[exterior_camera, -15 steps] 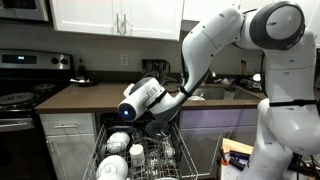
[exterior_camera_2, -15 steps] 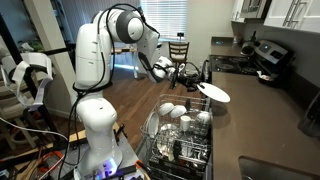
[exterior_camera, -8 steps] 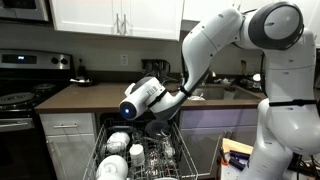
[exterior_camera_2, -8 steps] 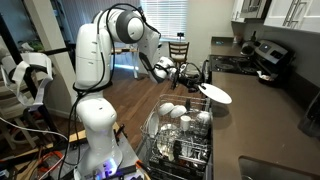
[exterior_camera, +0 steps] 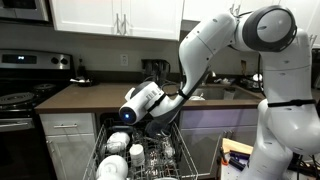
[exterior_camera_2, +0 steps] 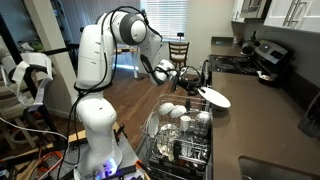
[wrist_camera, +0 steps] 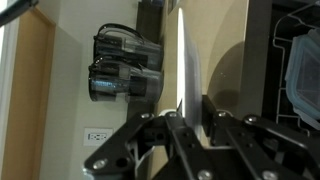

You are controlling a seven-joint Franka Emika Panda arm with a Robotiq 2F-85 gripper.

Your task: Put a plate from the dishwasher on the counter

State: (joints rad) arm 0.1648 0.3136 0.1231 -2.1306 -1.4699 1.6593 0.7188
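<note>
The plate (exterior_camera_2: 213, 97) is rendered in plain white and the end effector (exterior_camera_2: 196, 84) in black. The table (exterior_camera: 90, 95) is coloured dark brown, over pale grey-white drawers (exterior_camera: 68, 125). The wire rack (exterior_camera_2: 152, 135) of the dishwasher (exterior_camera: 150, 165) is seen as grey, filled with white bowls (exterior_camera_2: 174, 111). The robot arm (exterior_camera: 215, 35) is finished in white.

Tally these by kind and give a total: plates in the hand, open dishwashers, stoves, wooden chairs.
plate in the hand: 1
dishwasher, open: 1
stove: 1
wooden chairs: 2
Total: 5
</note>
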